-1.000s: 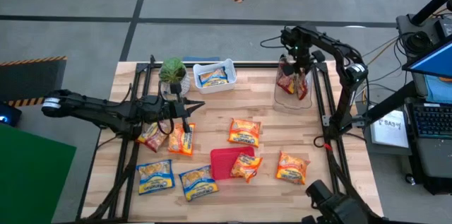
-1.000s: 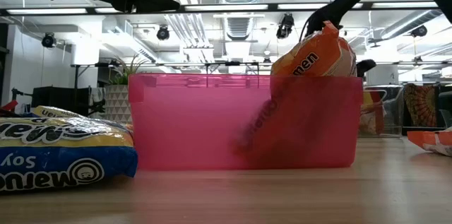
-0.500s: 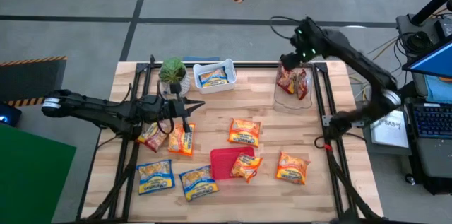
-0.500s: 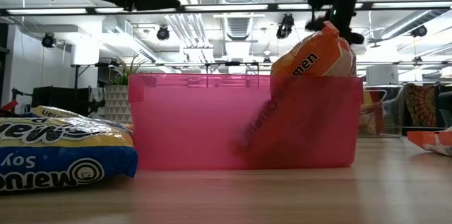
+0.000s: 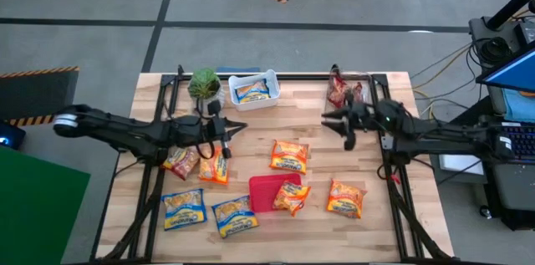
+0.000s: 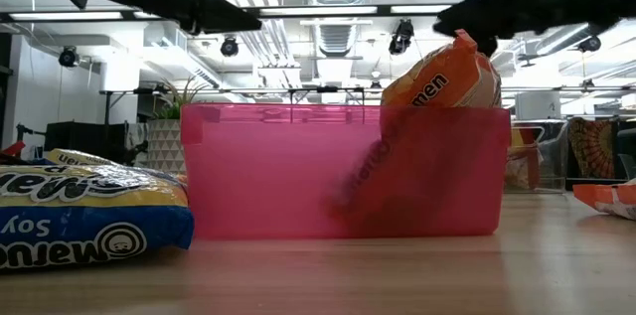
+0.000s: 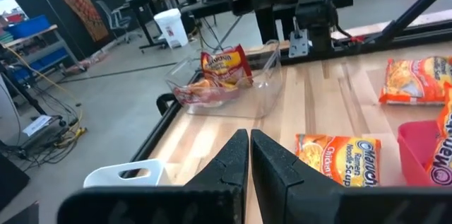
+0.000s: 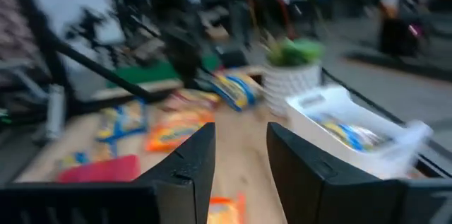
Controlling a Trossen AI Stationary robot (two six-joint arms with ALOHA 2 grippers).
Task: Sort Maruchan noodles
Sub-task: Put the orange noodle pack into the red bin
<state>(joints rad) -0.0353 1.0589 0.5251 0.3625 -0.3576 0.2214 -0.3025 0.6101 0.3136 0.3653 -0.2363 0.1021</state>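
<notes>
The right gripper [image 5: 346, 128] has swung up and out from over the clear bin [image 5: 336, 114], where two dark red packets [image 5: 343, 93] lie behind its empty, part-open jaws. The left gripper [image 5: 224, 129], pressed shut on nothing, has stayed over the orange packets [image 5: 216, 165].

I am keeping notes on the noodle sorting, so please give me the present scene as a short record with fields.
left gripper: jaws shut, empty, above the table near the potted plant
right gripper: jaws open, empty, over the table in front of the clear bin
clear bin: dark red packets inside
white bin: one blue-and-yellow packet inside
pink bin: one orange packet leaning over its edge
loose on table: blue-and-yellow packets, orange packets
</notes>
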